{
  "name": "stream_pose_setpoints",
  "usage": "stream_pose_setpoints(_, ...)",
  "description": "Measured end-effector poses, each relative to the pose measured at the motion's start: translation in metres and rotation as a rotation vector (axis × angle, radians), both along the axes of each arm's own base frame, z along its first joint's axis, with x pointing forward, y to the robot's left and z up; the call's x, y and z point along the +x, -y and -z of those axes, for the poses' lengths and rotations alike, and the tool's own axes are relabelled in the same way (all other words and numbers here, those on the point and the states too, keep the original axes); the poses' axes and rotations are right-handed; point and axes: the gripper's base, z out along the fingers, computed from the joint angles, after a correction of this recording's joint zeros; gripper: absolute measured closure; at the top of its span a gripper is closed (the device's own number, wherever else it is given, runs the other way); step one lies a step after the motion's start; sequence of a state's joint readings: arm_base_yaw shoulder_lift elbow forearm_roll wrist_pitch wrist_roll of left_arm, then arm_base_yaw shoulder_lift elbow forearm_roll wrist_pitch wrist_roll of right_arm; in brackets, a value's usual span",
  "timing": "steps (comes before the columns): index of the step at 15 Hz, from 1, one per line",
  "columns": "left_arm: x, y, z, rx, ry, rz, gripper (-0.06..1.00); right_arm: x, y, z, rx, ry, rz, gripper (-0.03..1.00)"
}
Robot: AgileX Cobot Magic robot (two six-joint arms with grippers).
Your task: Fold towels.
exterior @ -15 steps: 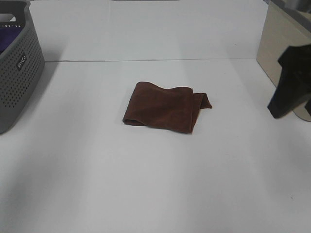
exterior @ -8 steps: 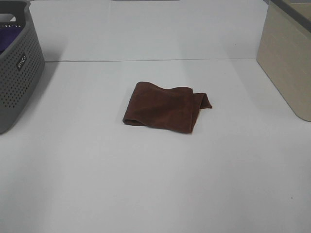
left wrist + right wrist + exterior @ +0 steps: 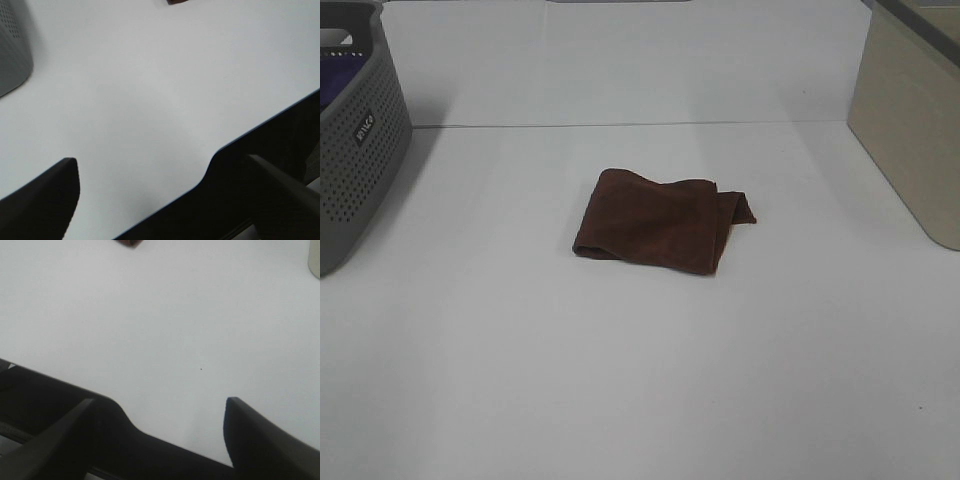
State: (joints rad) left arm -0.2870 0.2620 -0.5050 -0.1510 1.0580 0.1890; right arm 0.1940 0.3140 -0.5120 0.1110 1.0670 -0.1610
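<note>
White tabletop [image 3: 640,380] carries the folded brown towel [image 3: 660,232] overhead, while wrist views show both empty claws [image 3: 160,200] [image 3: 157,435] spread wide.

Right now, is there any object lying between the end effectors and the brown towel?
Nothing visible. The brown towel lies alone on bare white table; the grey basket and beige bin stand off at the sides.

Dark brown terry towel [image 3: 660,220], folded into a rough rectangle, lies flat mid-table [image 3: 620,380]. One loose corner pokes out on the side away from the grey basket [image 3: 355,140]; it lies well apart from the basket.
</note>
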Motion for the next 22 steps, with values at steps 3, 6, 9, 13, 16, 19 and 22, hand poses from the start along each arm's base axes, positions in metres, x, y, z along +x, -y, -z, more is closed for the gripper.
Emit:
stream_pose_setpoints(3,0.000,0.000,0.000,0.001,0.004,0.004,0.13,-0.008,0.001,-0.002,0.016,0.054,-0.005,0.28)
stream_pose_setpoints(6,0.000,0.000,0.000,0.001,0.004,0.004,0.13,-0.008,0.001,-0.002,0.015,0.055,-0.007,0.28)
stream_pose_setpoints(9,0.000,0.000,0.000,0.001,0.004,0.004,0.13,-0.008,0.001,-0.002,0.015,0.055,-0.007,0.28)
stream_pose_setpoints(13,0.000,0.000,0.000,0.001,0.005,0.004,0.13,-0.008,0.001,-0.002,0.014,0.055,-0.009,0.28)
stream_pose_setpoints(16,0.002,-0.002,0.000,0.001,0.005,-0.066,0.13,-0.007,0.003,-0.002,0.015,0.055,0.070,0.28)
stream_pose_setpoints(19,0.001,-0.007,-0.001,-0.002,0.024,-0.205,0.13,-0.008,0.006,-0.002,0.013,0.068,0.195,0.28)
stream_pose_setpoints(22,-0.016,-0.009,-0.004,-0.018,0.144,-0.278,0.13,-0.023,0.006,-0.004,0.021,0.174,0.206,0.28)
